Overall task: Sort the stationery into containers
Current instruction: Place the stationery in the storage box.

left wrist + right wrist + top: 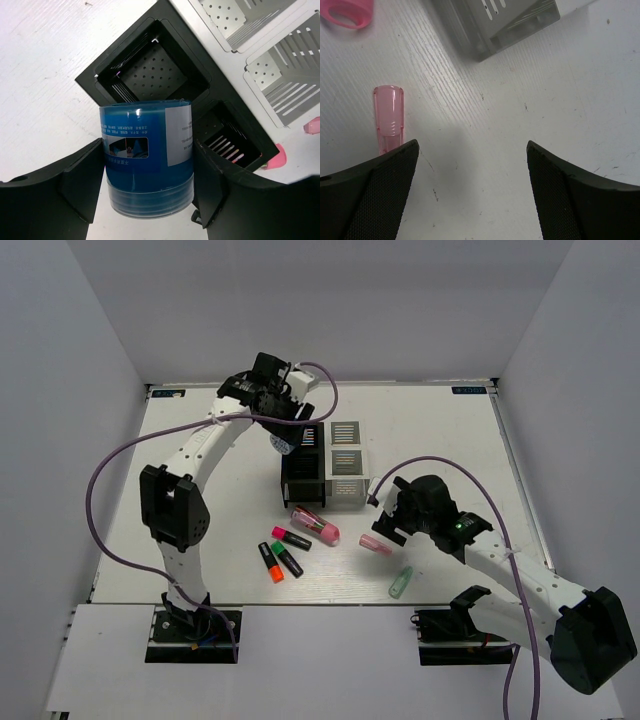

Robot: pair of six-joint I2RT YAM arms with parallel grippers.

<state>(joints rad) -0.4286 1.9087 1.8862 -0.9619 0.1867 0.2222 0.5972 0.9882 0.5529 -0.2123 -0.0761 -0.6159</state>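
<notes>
While left end effector clamps blue-white tub near black bin | right end effector spread above table

Bright, even, diffuse light from overhead in all views. Top view is sharp; the white worktop is near blown out, and arm shadows are soft and faint. Left wrist: pale sheen along the upper rim and label of the tub; black bins show clear inner detail; fingers are dark, slightly soft near the lens. Right wrist: broad soft shadow on the worktop between the fingers; surface grain is crisp.
</notes>
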